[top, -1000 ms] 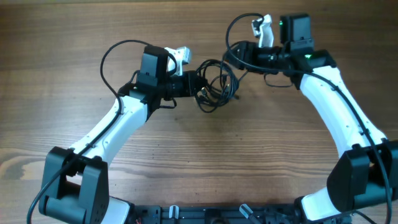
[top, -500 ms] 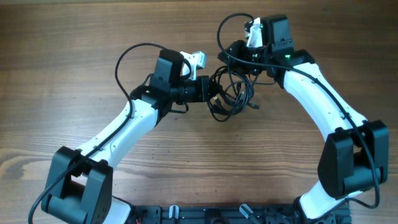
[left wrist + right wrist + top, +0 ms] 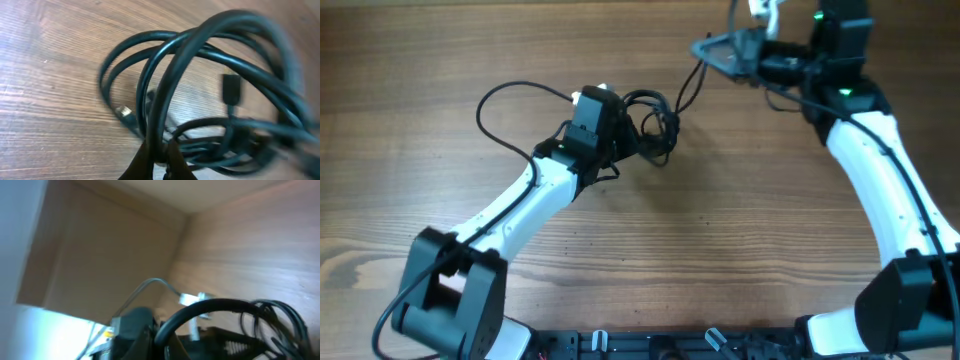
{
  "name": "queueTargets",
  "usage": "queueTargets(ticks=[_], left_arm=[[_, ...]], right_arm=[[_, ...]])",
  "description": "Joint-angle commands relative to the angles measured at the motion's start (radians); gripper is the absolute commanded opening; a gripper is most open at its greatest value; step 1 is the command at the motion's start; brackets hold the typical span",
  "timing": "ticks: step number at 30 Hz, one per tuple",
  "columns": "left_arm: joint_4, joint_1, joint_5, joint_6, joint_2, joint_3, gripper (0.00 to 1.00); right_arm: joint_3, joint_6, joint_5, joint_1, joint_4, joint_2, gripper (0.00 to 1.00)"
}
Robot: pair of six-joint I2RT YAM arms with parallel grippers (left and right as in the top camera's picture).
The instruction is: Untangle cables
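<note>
The cables point(image 3: 655, 115) are a tangle of thin black loops just left of the table's middle, toward the back. My left gripper point(image 3: 632, 140) is shut on one loop at the tangle's left side. In the left wrist view the fingertips point(image 3: 150, 159) pinch a strand, with loops point(image 3: 165, 85) and a small plug point(image 3: 231, 90) beyond. My right gripper point(image 3: 708, 48) is at the back edge, shut on one strand point(image 3: 688, 88) that runs tight down to the tangle. The right wrist view shows that strand point(image 3: 220, 307) arcing out of the shut gripper point(image 3: 162, 340).
The left arm's own thicker wire point(image 3: 505, 95) loops out to the left of its wrist. The white right arm point(image 3: 880, 170) slants along the right side. The arm bases and black hardware point(image 3: 650, 345) sit at the front edge of the wooden table point(image 3: 720, 250).
My right gripper closed on a strand and moved up. My left gripper moved slightly left, still holding the bundle.
</note>
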Motion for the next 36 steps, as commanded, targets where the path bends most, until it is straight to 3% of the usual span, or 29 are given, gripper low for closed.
queueTargets(ticks=[1, 4, 7, 11, 15, 20, 25, 29, 33, 36], left_arm=[[-0.025, 0.0, -0.07, -0.053, 0.071, 0.002, 0.04], [-0.043, 0.0, -0.069, -0.053, 0.092, 0.002, 0.04], [-0.066, 0.0, -0.063, -0.05, 0.094, 0.002, 0.04], [-0.061, 0.0, -0.042, -0.044, 0.093, 0.002, 0.04], [0.0, 0.002, 0.095, 0.051, 0.093, 0.002, 0.04], [0.14, 0.002, 0.277, 0.091, 0.093, 0.002, 0.04], [0.285, 0.016, 0.391, 0.089, 0.093, 0.003, 0.04], [0.391, 0.08, 0.585, 0.08, 0.092, 0.003, 0.04], [0.521, 0.135, 0.822, 0.004, 0.092, 0.003, 0.04], [0.703, 0.161, 1.008, -0.108, 0.092, 0.003, 0.04]], right_arm=[[0.013, 0.134, -0.145, -0.09, 0.036, -0.024, 0.04], [0.013, 0.087, -0.138, -0.143, 0.034, -0.024, 0.04], [0.012, -0.025, -0.046, -0.185, -0.07, -0.018, 0.04], [0.012, -0.251, 0.304, -0.201, -0.426, -0.018, 0.04], [0.012, -0.347, 0.567, -0.201, -0.612, -0.018, 0.04], [0.011, -0.424, 0.706, -0.201, -0.744, -0.017, 0.04], [-0.047, -0.447, 0.733, -0.201, -0.768, -0.016, 0.04], [-0.102, -0.447, 0.697, -0.197, -0.741, -0.016, 0.04], [-0.119, -0.452, 0.692, -0.154, -0.729, -0.016, 0.04], [-0.119, -0.459, 0.692, -0.116, -0.727, -0.016, 0.04]])
